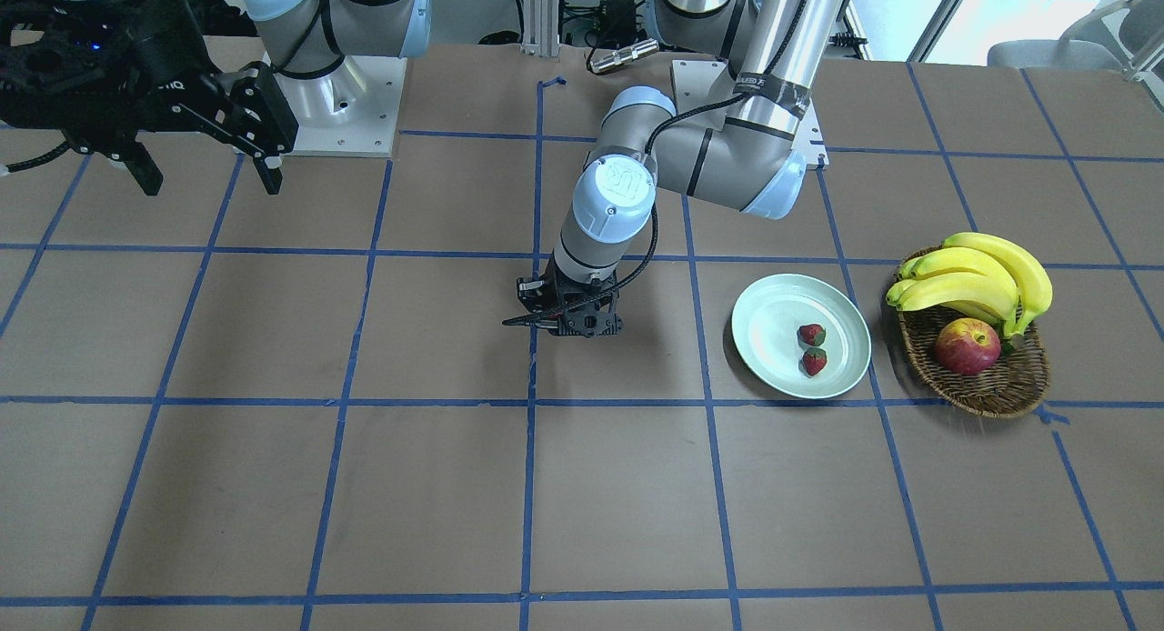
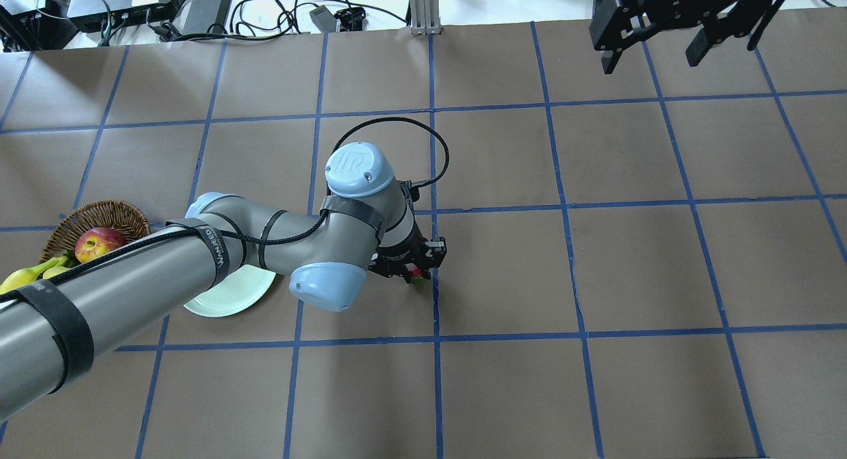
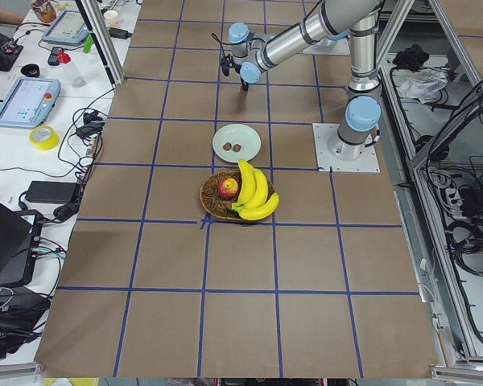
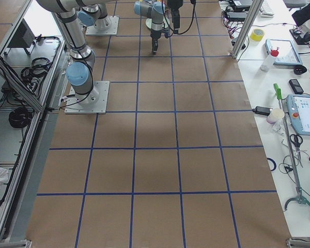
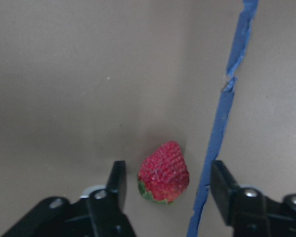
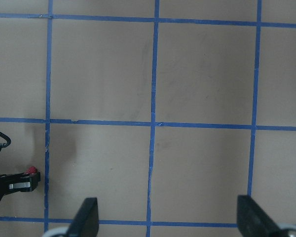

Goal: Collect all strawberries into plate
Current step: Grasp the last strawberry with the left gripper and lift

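One small red strawberry (image 5: 164, 173) with a green cap lies on the brown table next to a blue tape line. My left gripper (image 5: 168, 167) is low over it and closed on it, one finger on each side. From overhead the same strawberry (image 2: 417, 278) peeks out under the left wrist. Two more strawberries (image 1: 811, 334) (image 1: 815, 362) lie in the pale green plate (image 1: 773, 313), a tile away from the left gripper. My right gripper (image 1: 207, 175) hangs open and empty, high above the table near its own base.
A wicker basket (image 1: 991, 390) with bananas (image 1: 978, 281) and a red-yellow apple (image 1: 967, 346) stands right beside the plate. The left arm's forearm covers most of the plate (image 2: 231, 293) in the overhead view. Blue tape lines grid the table.
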Motion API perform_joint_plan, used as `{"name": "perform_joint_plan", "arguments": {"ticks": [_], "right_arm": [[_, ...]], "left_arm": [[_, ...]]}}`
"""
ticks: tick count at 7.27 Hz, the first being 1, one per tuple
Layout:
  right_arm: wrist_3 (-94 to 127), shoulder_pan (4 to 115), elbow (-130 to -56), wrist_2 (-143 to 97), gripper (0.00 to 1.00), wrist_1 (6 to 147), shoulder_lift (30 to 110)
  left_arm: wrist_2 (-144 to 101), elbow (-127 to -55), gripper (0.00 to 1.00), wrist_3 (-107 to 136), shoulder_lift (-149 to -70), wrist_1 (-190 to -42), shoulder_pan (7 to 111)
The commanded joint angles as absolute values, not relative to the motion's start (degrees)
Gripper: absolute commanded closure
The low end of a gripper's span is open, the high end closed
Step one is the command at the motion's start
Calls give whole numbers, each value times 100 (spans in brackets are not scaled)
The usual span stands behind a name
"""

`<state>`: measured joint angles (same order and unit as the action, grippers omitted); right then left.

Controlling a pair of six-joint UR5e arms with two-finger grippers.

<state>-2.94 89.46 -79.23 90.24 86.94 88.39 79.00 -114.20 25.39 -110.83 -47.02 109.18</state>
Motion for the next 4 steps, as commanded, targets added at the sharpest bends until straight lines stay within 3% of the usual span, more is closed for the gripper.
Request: {"name": "perform_joint_plan", "arguments": {"ticks": [1, 3, 4], "right_arm": [[-298, 8938, -7928, 9026, 0, 8779, 8833], [-308, 8938, -7928, 9018, 0, 8780, 8833], [-308, 8947, -7928, 9035, 0, 8780, 8833]], "left_arm": [[8058, -10929, 100, 2479, -10864, -5337, 10681], [8287, -9857, 100, 1589, -10636, -7172, 9874], [8749, -9757, 100, 1217, -10565, -7581, 9479]]}}
